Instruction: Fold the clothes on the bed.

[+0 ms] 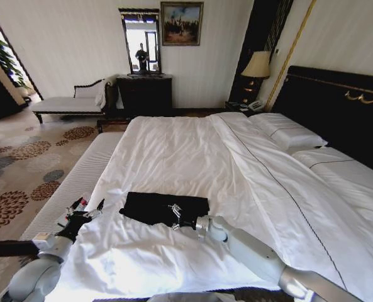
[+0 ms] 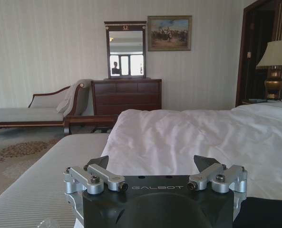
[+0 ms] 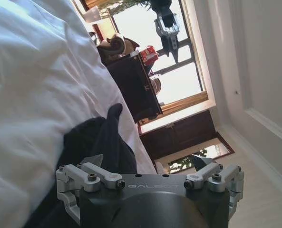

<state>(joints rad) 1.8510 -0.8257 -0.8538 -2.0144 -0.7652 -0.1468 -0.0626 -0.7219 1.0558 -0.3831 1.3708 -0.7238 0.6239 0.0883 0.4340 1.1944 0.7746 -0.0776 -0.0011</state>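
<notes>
Taking the black T-shirt [image 1: 165, 207] as the landmark and going from its left to its right: the left tool [image 1: 85, 211] hovers well to the left of the shirt, over the edge of the bed [image 1: 173, 151] where the white duvet drops toward the grey bench [image 1: 73, 189]. In the left wrist view its fingers [image 2: 99, 164] stand wide apart with nothing between them, and only a dark corner of the shirt shows at the frame's edge beside it.

The T-shirt itself lies on the near part of the bed, on the white duvet, as a compact dark rectangle wider than it is deep. Its sleeves cannot be made out, so it looks already folded at least once, though how many layers it has cannot be told.

The right tool [image 1: 175, 214] is at the shirt's near edge, right against the cloth. In the right wrist view its fingers [image 3: 95, 161] stand spread wide, with a raised ridge of black fabric just ahead of them; whether a fingertip touches the cloth cannot be told, but nothing is clamped.

By my reading the folding is partly done: the shirt is reduced to a neat block, and what remains is perhaps a last fold or some tidying.
</notes>
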